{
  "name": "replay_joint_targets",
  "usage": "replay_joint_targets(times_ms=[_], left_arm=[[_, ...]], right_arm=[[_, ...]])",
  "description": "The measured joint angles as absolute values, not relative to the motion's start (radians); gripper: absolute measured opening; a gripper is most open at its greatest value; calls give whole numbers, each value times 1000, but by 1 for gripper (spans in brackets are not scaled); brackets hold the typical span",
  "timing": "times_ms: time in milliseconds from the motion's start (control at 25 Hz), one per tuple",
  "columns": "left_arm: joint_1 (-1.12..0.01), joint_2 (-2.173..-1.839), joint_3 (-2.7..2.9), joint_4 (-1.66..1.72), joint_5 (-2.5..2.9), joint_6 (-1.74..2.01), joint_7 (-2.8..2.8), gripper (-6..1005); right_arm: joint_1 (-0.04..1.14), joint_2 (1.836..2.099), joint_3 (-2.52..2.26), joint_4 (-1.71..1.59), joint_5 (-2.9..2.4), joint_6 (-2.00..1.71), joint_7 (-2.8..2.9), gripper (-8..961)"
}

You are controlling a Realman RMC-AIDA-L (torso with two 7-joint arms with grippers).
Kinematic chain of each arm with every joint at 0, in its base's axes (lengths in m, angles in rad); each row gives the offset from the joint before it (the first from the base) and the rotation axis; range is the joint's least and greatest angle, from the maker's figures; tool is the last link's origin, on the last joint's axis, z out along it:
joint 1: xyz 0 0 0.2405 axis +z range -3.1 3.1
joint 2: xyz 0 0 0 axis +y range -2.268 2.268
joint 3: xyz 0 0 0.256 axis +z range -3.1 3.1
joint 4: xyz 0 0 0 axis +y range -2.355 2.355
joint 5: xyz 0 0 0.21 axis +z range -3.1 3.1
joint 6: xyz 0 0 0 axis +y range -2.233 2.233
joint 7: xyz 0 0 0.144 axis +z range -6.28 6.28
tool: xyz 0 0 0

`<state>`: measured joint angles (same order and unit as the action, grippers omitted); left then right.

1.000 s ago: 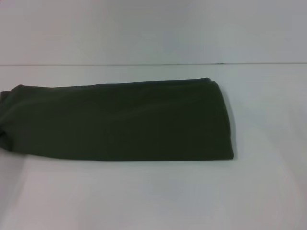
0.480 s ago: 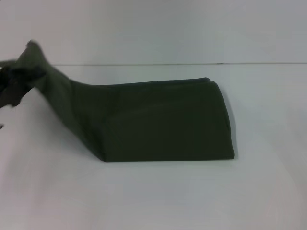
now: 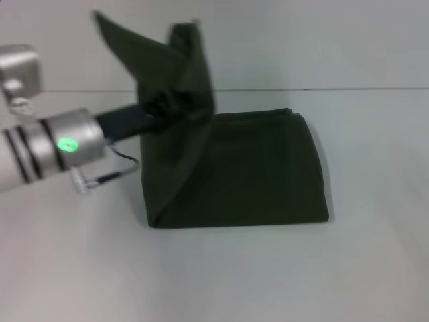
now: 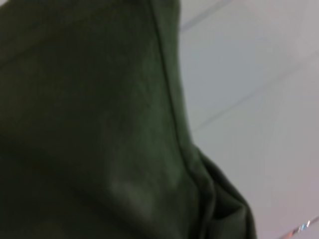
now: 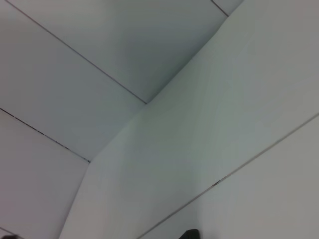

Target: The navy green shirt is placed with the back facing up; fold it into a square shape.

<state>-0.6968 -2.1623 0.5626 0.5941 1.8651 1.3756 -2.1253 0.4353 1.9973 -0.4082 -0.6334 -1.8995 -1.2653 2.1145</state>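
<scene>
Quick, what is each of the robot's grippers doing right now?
Left gripper: shut on the navy green shirt, lifting its left end.
Right gripper: not in view.

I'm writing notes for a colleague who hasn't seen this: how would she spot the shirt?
On the white table, the navy green shirt is the one dark cloth. Its right part lies flat as a folded slab. Its left end is raised over that part, bunched around the left gripper.

the left hand (image 3: 167,106), out of view 1 second ago, has come in from the left, gripping the left end of the navy green shirt (image 3: 255,168). that end, flat on the worktop (image 3: 268,268) before, is now lifted and carried rightward above the folded part.
</scene>
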Motion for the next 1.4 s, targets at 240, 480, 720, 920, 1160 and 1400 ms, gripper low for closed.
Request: replay_joint_targets(times_ms=[240,480,720,920,1160,1400], left_arm=[[-790,-2173,692,379,1804,1191,-1909,32],[-880,-2176,797,248,1800,1049,-1814,39],[-811,-2171,811,378,1758,1276,-1812,199],[-664,-2165,789,545,1655,1432,-1828,433],[-577,-2158,695,521,1617,1350,-1987,826],[-530,-2130,697,521,1630,1377,-2065,961]], right_arm=[[436,1995,-409,-627,-1902,-1263,2114,606],[435,1993,-405,-622,-1902,-1263,2114,607],[433,1992,-403,-621,-1902,-1262,2114,607],[432,1989,-405,-621,-1903,-1265,2116,606],[433,1987,-416,-621,-1915,-1269,2117,606],[460,1941,-471,-621,-2008,-1369,2148,606]])
